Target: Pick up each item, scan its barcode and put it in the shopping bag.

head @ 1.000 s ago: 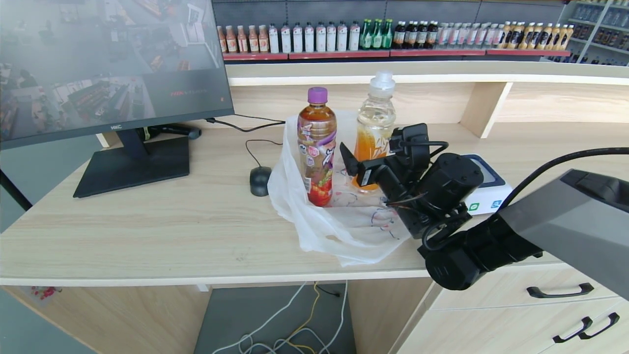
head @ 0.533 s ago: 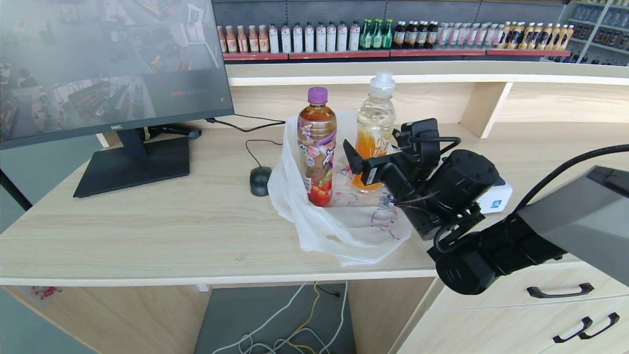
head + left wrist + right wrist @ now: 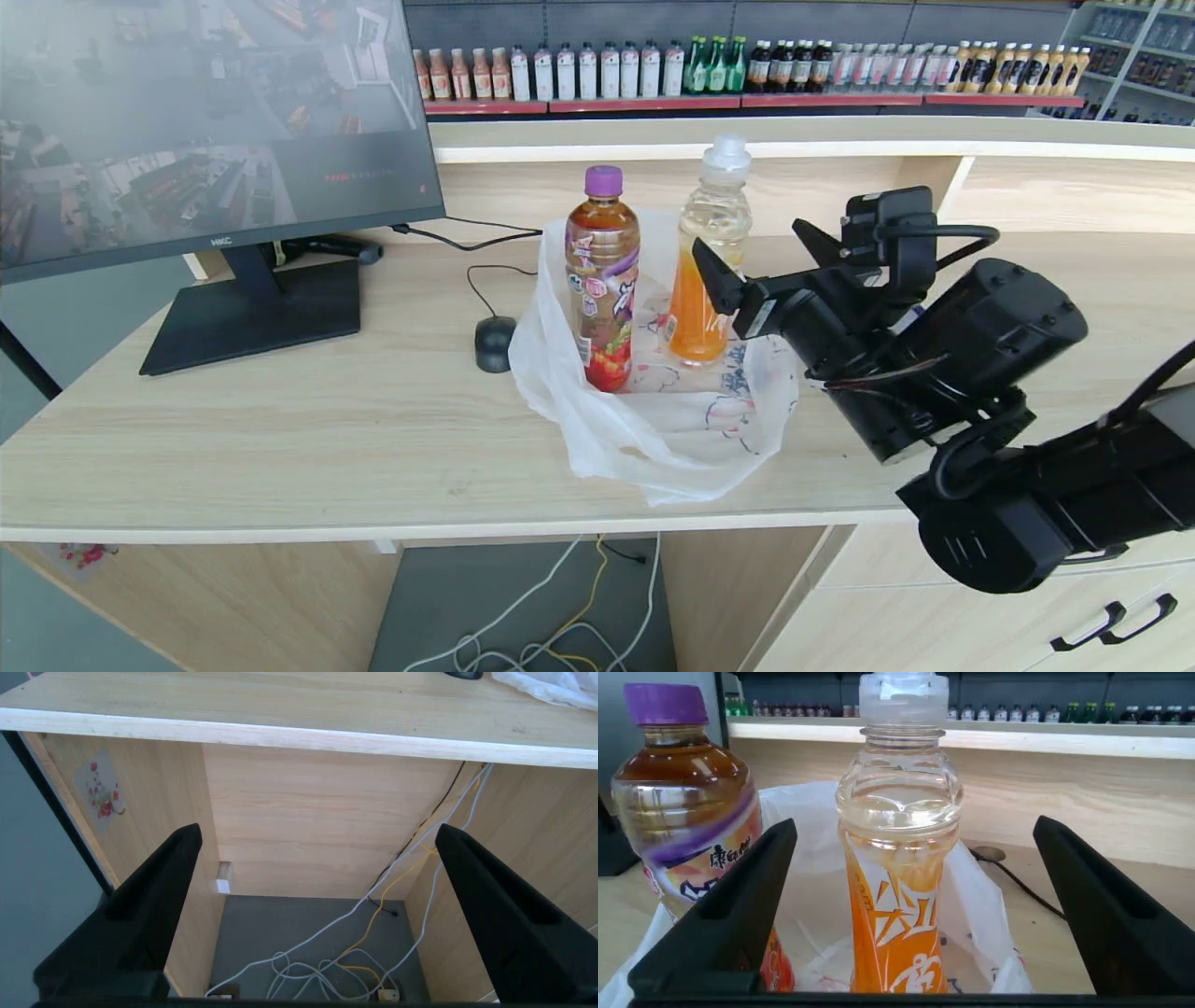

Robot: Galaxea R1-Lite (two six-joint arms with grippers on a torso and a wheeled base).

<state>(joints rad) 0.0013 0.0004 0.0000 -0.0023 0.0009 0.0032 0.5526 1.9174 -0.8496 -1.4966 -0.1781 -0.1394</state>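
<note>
Right gripper (image 3: 752,247) is hovering centre-right, jaws gaping empty beside the white-capped orange-drink bottle (image 3: 714,205), which is standing with the purple-capped tea bottle (image 3: 602,280) in the white plastic shopping bag (image 3: 653,420), mid-frame; left gripper (image 3: 318,835) jaws gaping too.

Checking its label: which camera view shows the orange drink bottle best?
The right wrist view: the orange drink bottle stands close and centred, label facing. The head view shows it whole but farther off, in the shopping bag. The left wrist view faces under the counter.
</note>
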